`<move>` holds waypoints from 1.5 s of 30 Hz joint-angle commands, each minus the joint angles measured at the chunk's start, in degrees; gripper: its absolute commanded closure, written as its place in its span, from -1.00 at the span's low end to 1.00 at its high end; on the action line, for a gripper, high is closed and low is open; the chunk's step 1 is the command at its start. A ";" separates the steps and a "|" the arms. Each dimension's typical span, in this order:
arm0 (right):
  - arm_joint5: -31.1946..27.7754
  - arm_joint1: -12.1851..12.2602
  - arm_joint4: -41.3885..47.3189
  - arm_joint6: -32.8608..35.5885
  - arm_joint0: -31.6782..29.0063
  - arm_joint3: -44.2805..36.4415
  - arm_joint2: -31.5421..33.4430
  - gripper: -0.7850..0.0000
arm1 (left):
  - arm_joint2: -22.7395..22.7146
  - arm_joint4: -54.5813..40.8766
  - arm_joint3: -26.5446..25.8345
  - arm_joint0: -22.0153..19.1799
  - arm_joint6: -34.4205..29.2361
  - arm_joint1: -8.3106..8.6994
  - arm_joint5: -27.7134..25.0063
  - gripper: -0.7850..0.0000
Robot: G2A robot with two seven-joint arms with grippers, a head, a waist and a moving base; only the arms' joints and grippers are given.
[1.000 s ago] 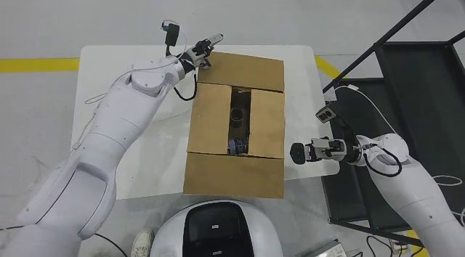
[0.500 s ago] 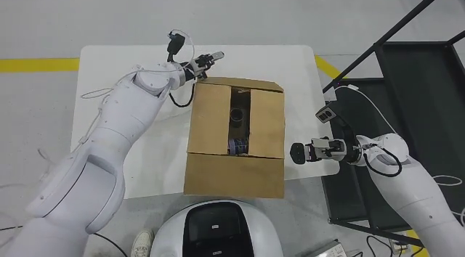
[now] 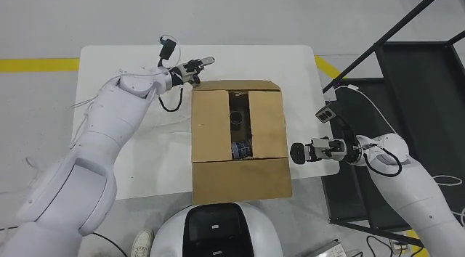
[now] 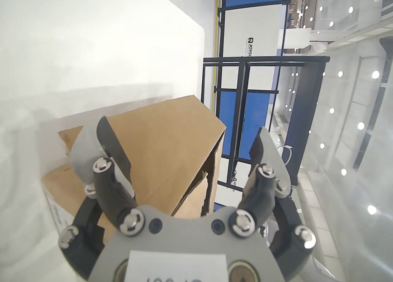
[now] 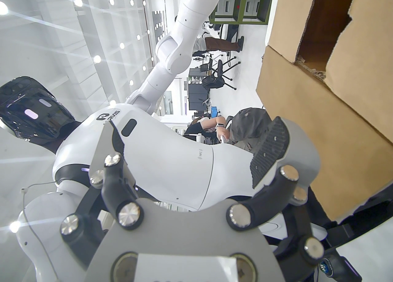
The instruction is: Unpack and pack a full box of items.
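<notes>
Two grippers, one box, so here's the layout. On the left, the left gripper (image 3: 204,62) hangs just past the far left corner of the box (image 3: 240,177), fingers spread with nothing between them. The box sits mid-table (image 3: 163,162), long axis running away from the robot, side flaps (image 3: 212,123) mostly down with a slot (image 3: 240,132) between. The right gripper (image 3: 296,152) is just beside the right wall, also spread and empty. I'd call the left the closer one for a flap. Top view looks down the slot at dark items (image 3: 237,117); the wrist views trade that for clear finger gaps.
</notes>
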 commanded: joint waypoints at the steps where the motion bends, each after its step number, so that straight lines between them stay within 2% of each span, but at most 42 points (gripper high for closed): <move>1: 0.00 0.00 0.00 0.00 0.00 0.00 0.00 -1.00 | -2.02 -1.92 -0.58 0.13 0.62 0.79 -2.12 -1.00; 3: 0.00 0.00 0.00 0.00 0.00 0.00 0.00 -1.00 | -5.22 -6.40 -1.81 1.16 0.58 1.75 -6.39 -1.00; 6: 0.00 0.00 0.00 0.00 0.00 0.00 0.00 -1.00 | -10.84 -14.78 -4.88 3.40 -5.20 3.62 -10.59 -1.00; 11: 1.87 -0.20 -3.97 -3.33 0.45 -3.30 -0.99 -1.00 | -17.58 -22.48 -12.14 8.76 -15.97 6.59 -11.67 -1.00; 17: 6.28 -0.92 -10.88 -8.33 3.20 -9.09 -4.74 -1.00 | -23.94 -23.30 -21.19 16.31 -23.29 10.00 -11.47 -1.00; 22: 11.06 -2.23 -17.70 -13.62 7.58 -11.75 -11.16 -1.00 | -29.57 -20.21 -28.54 22.68 -24.98 12.72 -12.13 -1.00; 28: 13.93 -4.24 -25.19 -24.64 11.61 -12.28 -18.02 -1.00 | -35.82 -14.67 -37.12 29.58 -28.19 15.58 -13.10 -1.00; 33: 12.97 -5.35 -26.68 -32.11 12.52 -10.96 -19.79 -1.00 | -39.09 -11.46 -40.21 32.05 -30.08 17.05 -13.05 -1.00; 36: 12.97 -5.35 -26.68 -32.11 12.52 -10.96 -19.79 -1.00 | -40.09 -9.73 -40.83 32.63 -31.42 17.68 -13.59 -1.00; 45: 12.97 -5.35 -26.68 -32.11 12.52 -10.96 -19.79 -1.00 | -40.17 -10.06 -40.79 32.77 -31.48 17.72 -13.70 -1.00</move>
